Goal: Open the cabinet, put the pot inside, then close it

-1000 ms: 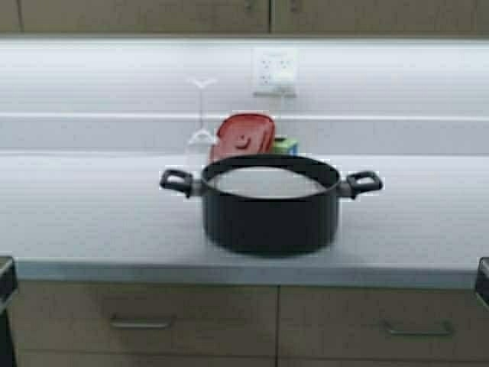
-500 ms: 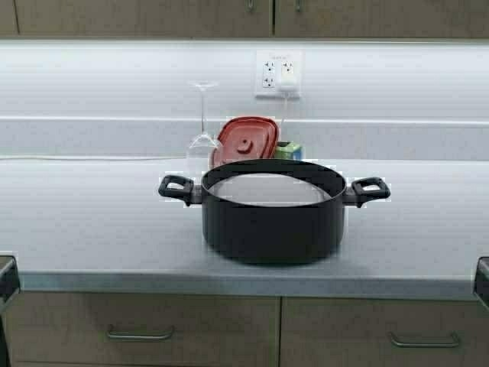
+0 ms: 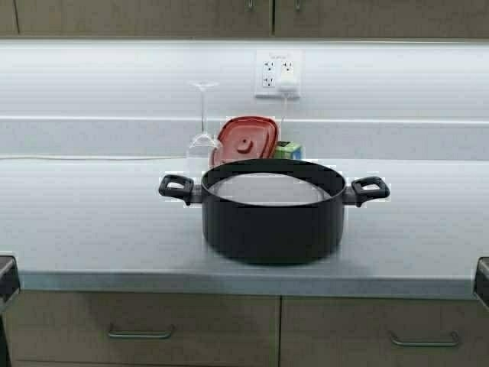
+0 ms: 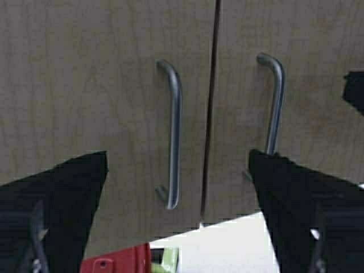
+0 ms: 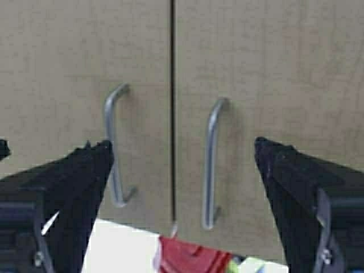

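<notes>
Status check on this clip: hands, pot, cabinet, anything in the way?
Both hands open, raised before the cabinet, left hand, right hand. Doors shut. Pot on the counter, untouched. Nothing blocking the doors.

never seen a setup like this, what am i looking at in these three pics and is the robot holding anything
It is a wheeled robot with two arms. The wide picture comes from a camera on its frame: a black pot stands on the counter, with a red lid, a wine glass and a wall socket behind it. The other two come from wrist cameras. The dark shapes are the left gripper and right gripper, fingers open, both aimed at the shut cabinet and its bar handles. Neither holds anything.
</notes>
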